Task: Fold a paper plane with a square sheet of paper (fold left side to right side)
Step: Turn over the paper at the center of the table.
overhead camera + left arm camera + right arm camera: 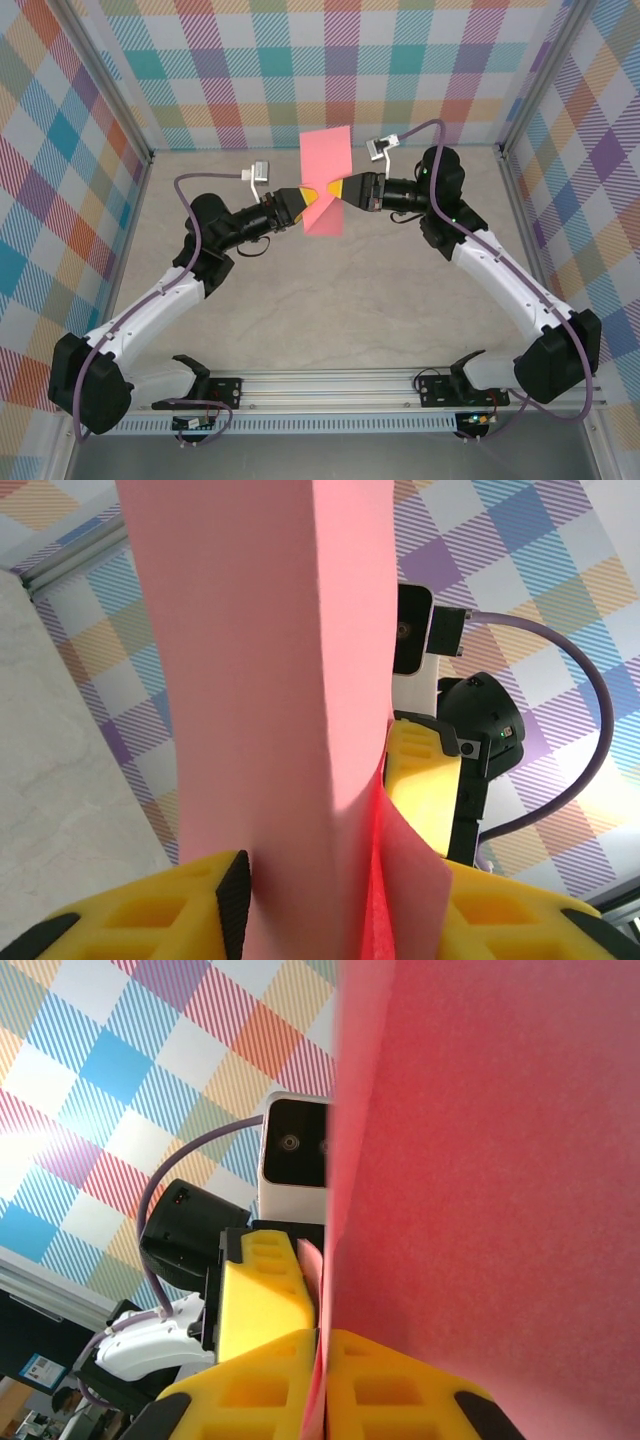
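Nearest, the two arm bases sit on the rail (330,385) at the front edge of the desk (330,300), and both arms reach inward over it to meet near the middle. Just past that, the left pincer (302,203) and right pincer (342,189) face each other almost tip to tip. The sheet (325,160) is between them, lifted off the desk and standing roughly upright. Its upper part rises toward the checked back wall (330,70) and a lower corner hangs below the tips.

The right pincer is pressed closed on the sheet; from its wrist, just a sliver of pink shows between its fingers (400,1390). The left pincer is partway closed, with the paper running up between its fingers (215,905). There is a gap there, taken up by a loose curl of paper, and I cannot tell whether it truly grips.

By the look of it, the sheet is light but fairly stiff. It curves where it stands free, so it would likely twist if held at one spot. It should crease readily and could tear if the pincers pull apart. Best to hold it close to an edge or corner, pads flat, so the left side can swing over onto the right.
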Controlling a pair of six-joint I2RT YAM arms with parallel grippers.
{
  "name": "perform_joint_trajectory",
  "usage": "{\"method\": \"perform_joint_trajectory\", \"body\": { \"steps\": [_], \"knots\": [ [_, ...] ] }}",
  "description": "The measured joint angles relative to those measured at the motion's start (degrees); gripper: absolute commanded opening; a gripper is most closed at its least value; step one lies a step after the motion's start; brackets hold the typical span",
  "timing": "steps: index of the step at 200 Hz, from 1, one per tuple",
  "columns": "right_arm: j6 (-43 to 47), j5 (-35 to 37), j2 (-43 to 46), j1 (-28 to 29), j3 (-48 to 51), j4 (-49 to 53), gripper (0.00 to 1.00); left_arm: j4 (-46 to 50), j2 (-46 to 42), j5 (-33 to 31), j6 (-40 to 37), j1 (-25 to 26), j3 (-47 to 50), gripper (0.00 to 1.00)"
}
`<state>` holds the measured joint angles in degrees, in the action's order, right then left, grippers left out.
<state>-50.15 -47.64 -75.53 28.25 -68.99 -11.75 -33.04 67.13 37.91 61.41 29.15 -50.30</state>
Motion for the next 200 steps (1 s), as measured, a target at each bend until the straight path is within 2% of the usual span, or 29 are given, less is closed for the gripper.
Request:
{"method": "perform_joint_trajectory", "body": {
  "steps": [40,60,69,84,105,119,139,166,200],
  "knots": [
    [0.24,0.33,0.07,0.0,-0.04,2.03,0.24,1.92,-0.61,-0.44,-1.62,0.02,0.0,0.19],
    [2.29,1.09,0.11,0.0,-0.57,5.38,0.31,4.72,-1.86,-1.11,-3.89,0.04,-0.04,0.15],
    [3.82,1.99,0.26,0.0,-1.11,7.72,0.36,6.78,-2.64,-1.64,-5.49,0.09,-0.17,0.14],
    [7.74,5.16,1.33,0.0,-2.03,13.81,0.53,12.28,-4.35,-3.5,-9.38,0.37,-0.7,0.13],
    [14.08,14.1,4.57,0.0,-3.1,24.92,0.68,22.53,-6.75,-8.52,-16.65,1.66,-2.36,0.02],
    [18.21,21.99,6.91,0.04,-3.78,32.26,0.78,30.05,-7.85,-13.46,-21.64,3.19,-4.02,0.0],
    [22.75,34.47,9.66,0.04,-3.93,41.55,0.99,41.64,-7.78,-23.85,-28.89,7.28,-7.5,0.0],
    [26.64,49.2,12.22,0.02,-2.43,50.56,1.0,56.41,-3.69,-42.23,-34.42,15.89,-13.57,0.0],
    [28.79,62.18,14.6,-0.02,0.24,58.29,1.0,72.48,10.19,-63.69,-32.3,23.85,-21.79,0.0]
  ]
}}
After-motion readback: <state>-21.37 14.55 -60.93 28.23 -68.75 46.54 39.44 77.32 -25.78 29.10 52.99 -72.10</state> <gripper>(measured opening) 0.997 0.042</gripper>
